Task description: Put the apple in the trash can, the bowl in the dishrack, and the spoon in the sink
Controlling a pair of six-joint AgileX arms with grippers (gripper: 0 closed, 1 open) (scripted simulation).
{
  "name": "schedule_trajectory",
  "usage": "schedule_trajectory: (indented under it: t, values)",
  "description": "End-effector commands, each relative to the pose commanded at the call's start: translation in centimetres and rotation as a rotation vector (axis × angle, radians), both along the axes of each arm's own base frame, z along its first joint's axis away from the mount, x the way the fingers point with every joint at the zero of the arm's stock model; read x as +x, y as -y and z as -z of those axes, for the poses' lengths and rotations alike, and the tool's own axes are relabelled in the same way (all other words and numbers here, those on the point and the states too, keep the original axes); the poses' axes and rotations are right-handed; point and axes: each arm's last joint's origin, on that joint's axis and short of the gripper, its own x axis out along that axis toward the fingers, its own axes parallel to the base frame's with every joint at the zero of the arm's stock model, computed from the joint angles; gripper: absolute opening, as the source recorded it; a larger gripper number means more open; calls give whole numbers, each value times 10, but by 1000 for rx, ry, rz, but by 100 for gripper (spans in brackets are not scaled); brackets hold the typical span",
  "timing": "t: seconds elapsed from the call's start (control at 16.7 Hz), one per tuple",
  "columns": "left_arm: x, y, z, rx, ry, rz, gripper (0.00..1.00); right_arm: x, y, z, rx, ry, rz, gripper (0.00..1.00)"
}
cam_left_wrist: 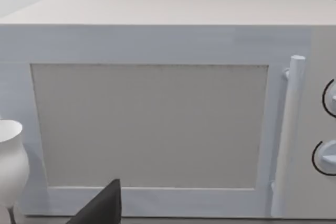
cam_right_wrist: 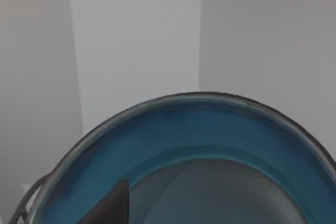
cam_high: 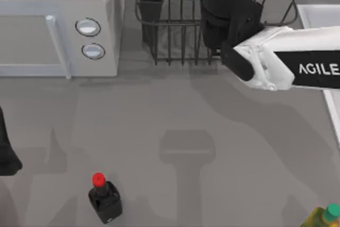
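Bowl (cam_right_wrist: 210, 145) sits at the upper middle of the top frame, over the dishrack (cam_high: 170, 35), under the right pincer (cam_high: 228, 19). Whether that pincer clamps it I cannot tell. Judged risk: released off-centre, the bowl could catch the upright bars and tip.

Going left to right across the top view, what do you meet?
Left arm's dark gripper at the left edge → white microwave → dark bottle with red cap → dishrack → right arm reaching over the rack → white sink rim and yellow-green bottle at the right edge.
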Motion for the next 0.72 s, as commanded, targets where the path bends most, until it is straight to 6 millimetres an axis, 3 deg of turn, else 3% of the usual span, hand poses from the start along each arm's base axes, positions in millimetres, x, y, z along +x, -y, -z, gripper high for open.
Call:
schedule_trajectory:
  t: [0.18, 0.3, 0.54, 0.72]
  values:
    - [0, 0, 0, 0, 0, 0, 100, -2, 7, -3, 1, -2, -14, 100]
    - [0, 0, 0, 0, 0, 0, 100, -8, 24, -9, 1, -10, -41, 100]
    - [0, 0, 0, 0, 0, 0, 100, -40, 85, -25, -10, -54, -98, 100]
    - [0, 0, 0, 0, 0, 0, 100, -89, 143, -32, -19, -99, -129, 100]
